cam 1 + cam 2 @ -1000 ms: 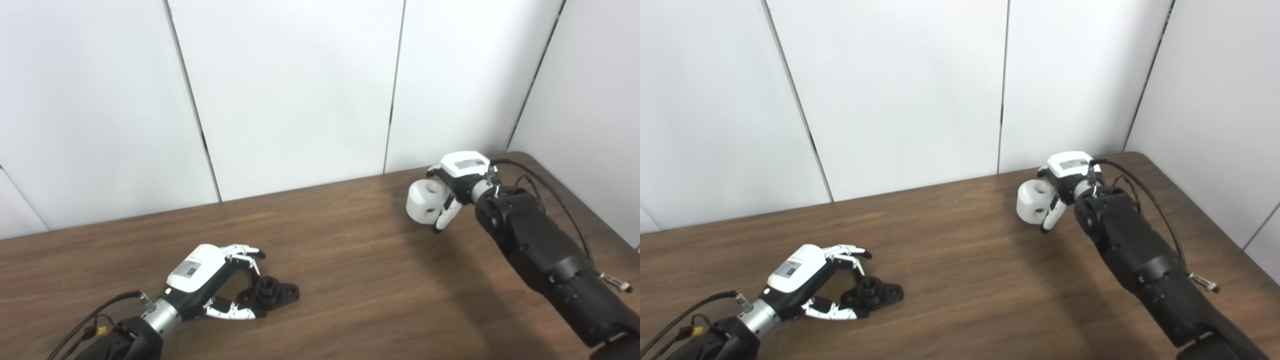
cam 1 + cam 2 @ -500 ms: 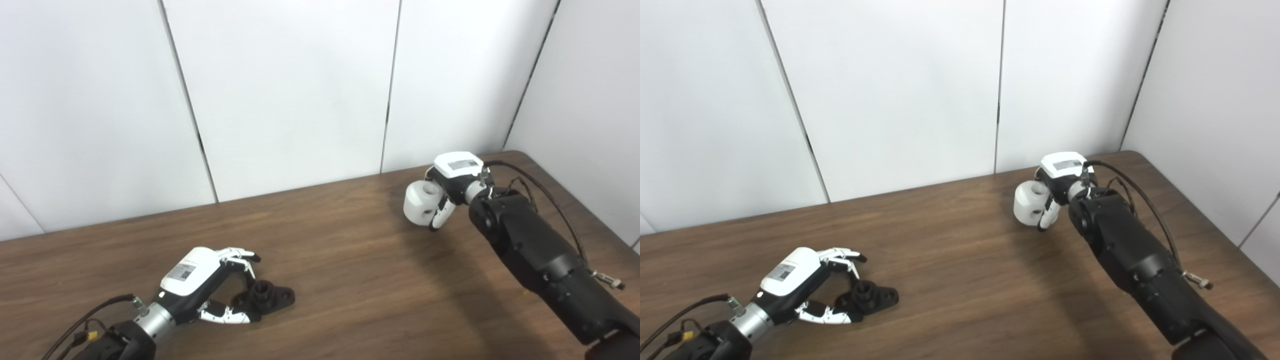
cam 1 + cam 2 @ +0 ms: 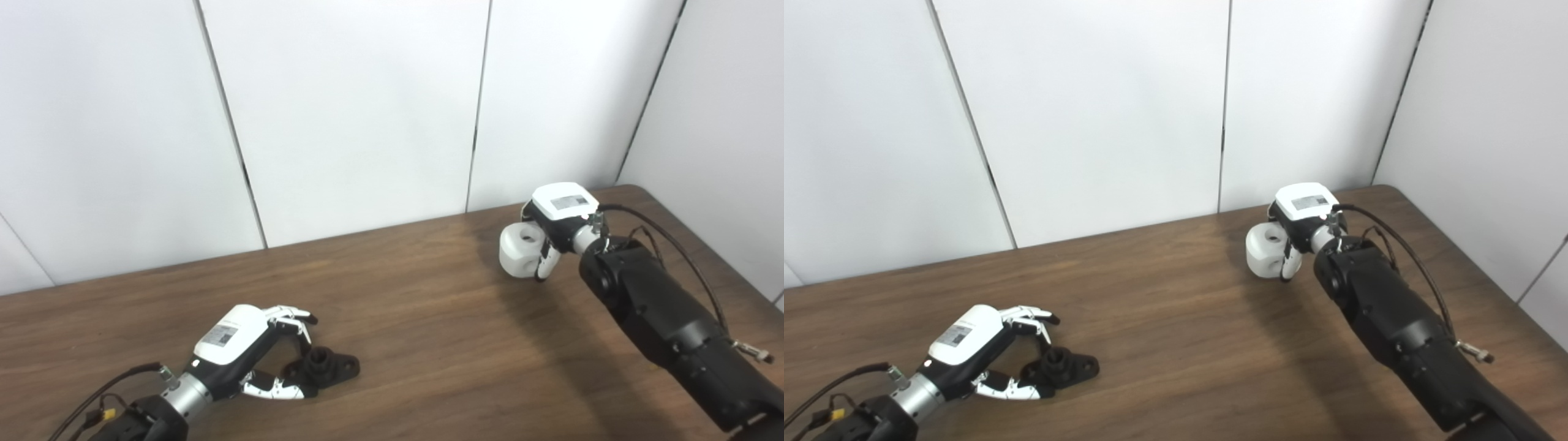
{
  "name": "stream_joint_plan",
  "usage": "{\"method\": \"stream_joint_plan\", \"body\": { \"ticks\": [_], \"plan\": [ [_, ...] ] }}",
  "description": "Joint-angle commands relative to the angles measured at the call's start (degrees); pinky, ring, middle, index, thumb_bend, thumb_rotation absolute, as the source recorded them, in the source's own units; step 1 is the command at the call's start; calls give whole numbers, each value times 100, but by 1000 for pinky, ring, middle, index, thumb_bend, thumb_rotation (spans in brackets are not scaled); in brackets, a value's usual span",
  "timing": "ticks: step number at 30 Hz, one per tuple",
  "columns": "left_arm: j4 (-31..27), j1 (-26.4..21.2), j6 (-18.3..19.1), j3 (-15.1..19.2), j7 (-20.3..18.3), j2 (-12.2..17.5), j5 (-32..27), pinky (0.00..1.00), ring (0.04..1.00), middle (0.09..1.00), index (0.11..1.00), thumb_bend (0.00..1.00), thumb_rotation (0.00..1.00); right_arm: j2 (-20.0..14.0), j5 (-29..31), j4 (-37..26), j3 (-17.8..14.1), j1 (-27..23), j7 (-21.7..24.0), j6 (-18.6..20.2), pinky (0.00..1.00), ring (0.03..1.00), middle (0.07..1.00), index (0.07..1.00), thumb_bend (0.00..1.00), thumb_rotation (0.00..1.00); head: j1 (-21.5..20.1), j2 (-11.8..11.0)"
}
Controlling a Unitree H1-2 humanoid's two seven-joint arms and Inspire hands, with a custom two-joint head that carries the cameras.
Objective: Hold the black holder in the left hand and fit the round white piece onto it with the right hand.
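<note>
The black holder [image 3: 323, 366] lay flat on the wooden table [image 3: 429, 318] near its front left, a short round boss standing up from its lobed base. The left hand [image 3: 245, 355] cupped around it, fingers [image 3: 293, 316] arched above and thumb low beside it, not clearly gripping. Well apart, at the far right, the right hand [image 3: 554, 223] held the round white piece [image 3: 519, 250], a chunky cylinder with a hole in its face.

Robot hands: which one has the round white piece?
The right hand holds the round white piece; the left hand reaches around the black holder.
</note>
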Motion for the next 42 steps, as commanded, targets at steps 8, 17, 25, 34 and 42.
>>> {"method": "stream_joint_plan", "body": {
  "ticks": [8,17,25,34,42],
  "plan": [
    [246,242,121,-144,-177,57,420,684,817,806,485,524,53,-265,518,-959,-322,-165,221,-128,676,752,716,484,519,142,749,185],
    [718,172,123,-290,48,-117,417,752,880,851,485,525,58,-66,896,-2104,-360,-252,1008,-1,677,798,755,483,523,137,1475,254],
    [985,99,118,-403,383,-217,475,749,888,851,484,525,62,274,1035,-2548,-230,-484,1230,-266,679,807,759,481,524,136,1928,305],
    [902,93,553,-458,290,-470,540,798,919,876,484,525,65,601,1315,-2526,-61,-822,1373,-524,660,817,774,482,522,140,2681,477],
    [863,55,741,-559,326,-595,644,808,927,878,485,524,70,1003,1458,-2249,199,-981,1278,-875,625,785,761,481,524,136,3171,641]
  ]
}}
